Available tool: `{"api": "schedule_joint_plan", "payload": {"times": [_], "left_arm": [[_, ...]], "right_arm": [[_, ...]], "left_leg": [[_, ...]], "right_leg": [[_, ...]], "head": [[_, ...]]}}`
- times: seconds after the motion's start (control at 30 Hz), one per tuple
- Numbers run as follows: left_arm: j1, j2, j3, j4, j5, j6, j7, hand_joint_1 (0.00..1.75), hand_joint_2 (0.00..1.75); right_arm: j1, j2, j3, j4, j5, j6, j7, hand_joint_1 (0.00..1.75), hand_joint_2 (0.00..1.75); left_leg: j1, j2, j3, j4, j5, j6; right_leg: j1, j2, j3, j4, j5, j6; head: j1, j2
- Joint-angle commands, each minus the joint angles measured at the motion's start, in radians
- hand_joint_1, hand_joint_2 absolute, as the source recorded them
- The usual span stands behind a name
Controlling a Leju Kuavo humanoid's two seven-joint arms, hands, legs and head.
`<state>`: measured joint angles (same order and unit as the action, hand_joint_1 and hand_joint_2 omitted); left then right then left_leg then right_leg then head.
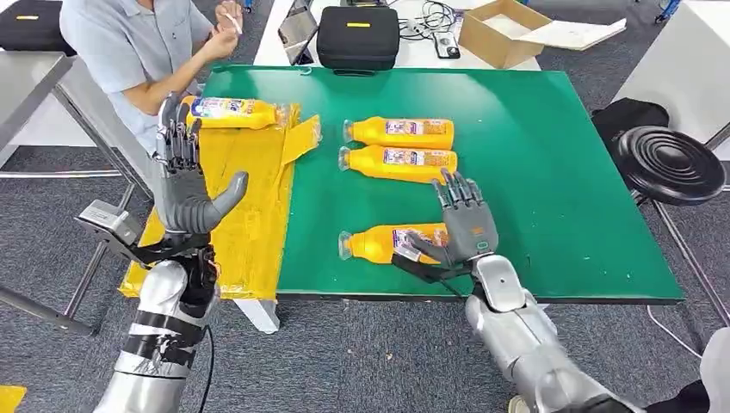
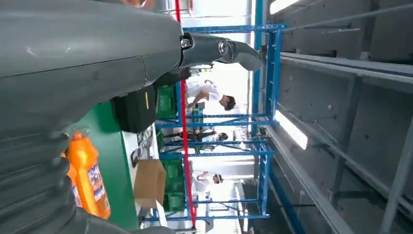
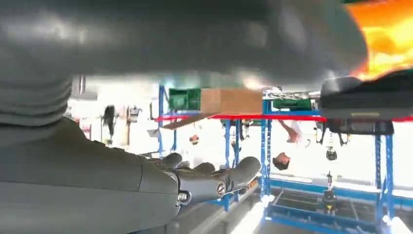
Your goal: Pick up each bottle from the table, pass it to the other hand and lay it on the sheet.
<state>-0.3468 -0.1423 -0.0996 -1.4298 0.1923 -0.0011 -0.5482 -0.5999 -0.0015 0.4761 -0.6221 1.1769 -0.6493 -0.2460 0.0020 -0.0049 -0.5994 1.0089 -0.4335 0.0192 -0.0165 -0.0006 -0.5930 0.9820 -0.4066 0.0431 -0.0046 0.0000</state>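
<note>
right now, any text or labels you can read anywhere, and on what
None can be read.
Bottle labels: print on the bottle on the sheet and the three on the table is too small and blurred.
Black case: yellow tag, no legible text.
Cardboard box: no print visible.

A table (image 1: 534,155) is standing ahead with a sheet (image 1: 250,215) lying over its left edge. One bottle (image 1: 231,113) is lying at the sheet's far end. Three bottles are lying right of the sheet: two (image 1: 400,132) (image 1: 399,162) side by side farther back, one (image 1: 383,242) nearer the front edge. A case (image 1: 357,36) and a box (image 1: 508,30) are sitting behind the table.
</note>
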Motion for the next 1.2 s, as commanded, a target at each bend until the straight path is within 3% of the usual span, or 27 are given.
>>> {"api": "schedule_joint_plan", "payload": {"times": [0.03, 0.2, 0.4, 0.83, 0.93, 0.97, 1.2], "left_arm": [[-0.005, -0.002, -0.031, 0.030, 0.002, 0.016, -0.002, 0.00, 1.75], [-0.004, -0.002, -0.032, 0.031, 0.003, 0.019, -0.004, 0.00, 1.75], [0.010, 0.002, -0.035, 0.007, 0.016, 0.014, -0.003, 0.00, 1.75], [0.014, 0.002, -0.041, -0.002, 0.016, 0.009, -0.003, 0.00, 1.75], [0.013, 0.005, -0.048, -0.005, 0.016, 0.008, -0.004, 0.00, 1.75], [0.011, 0.006, -0.053, -0.010, 0.012, 0.006, -0.007, 0.00, 1.75], [0.003, 0.012, -0.094, -0.031, -0.003, 0.006, -0.011, 0.00, 1.75]], "right_arm": [[-0.103, 0.004, 0.028, 0.167, 0.026, 0.000, 0.007, 0.00, 1.75], [-0.103, 0.004, 0.023, 0.174, 0.015, 0.041, 0.011, 0.00, 1.75], [-0.101, 0.009, 0.005, 0.209, -0.038, 0.209, -0.012, 0.00, 1.75], [-0.094, 0.009, 0.014, 0.209, -0.036, 0.214, -0.028, 0.00, 1.75], [-0.076, 0.020, -0.003, 0.192, -0.091, 0.236, -0.093, 0.00, 1.75], [-0.069, 0.025, -0.006, 0.186, -0.105, 0.235, -0.106, 0.00, 0.00], [0.011, 0.060, -0.095, 0.080, -0.374, 0.346, -0.334, 0.00, 0.00]], "left_leg": [[0.000, 0.001, 0.002, 0.000, -0.001, -0.001], [0.001, 0.001, 0.003, 0.000, -0.001, -0.001], [0.001, 0.001, 0.002, 0.000, -0.001, -0.001], [0.001, -0.001, 0.005, 0.000, 0.001, 0.000], [0.001, -0.001, 0.007, -0.001, 0.001, 0.000], [0.001, -0.001, 0.007, -0.001, 0.001, 0.000], [0.001, 0.000, 0.006, 0.000, 0.001, 0.000]], "right_leg": [[0.000, 0.000, 0.002, 0.000, -0.001, -0.002], [0.001, 0.000, 0.003, 0.000, -0.001, -0.002], [0.001, 0.000, 0.002, 0.000, -0.001, -0.002], [0.001, -0.001, 0.005, -0.001, 0.000, -0.001], [0.001, -0.002, 0.007, -0.002, 0.001, -0.001], [0.001, -0.002, 0.008, -0.002, 0.001, -0.001], [0.001, 0.000, 0.007, -0.001, 0.000, -0.001]], "head": [[0.000, 0.000], [0.000, 0.000], [0.000, 0.000], [0.000, 0.000], [0.000, 0.000], [0.000, 0.000], [0.000, 0.000]]}}
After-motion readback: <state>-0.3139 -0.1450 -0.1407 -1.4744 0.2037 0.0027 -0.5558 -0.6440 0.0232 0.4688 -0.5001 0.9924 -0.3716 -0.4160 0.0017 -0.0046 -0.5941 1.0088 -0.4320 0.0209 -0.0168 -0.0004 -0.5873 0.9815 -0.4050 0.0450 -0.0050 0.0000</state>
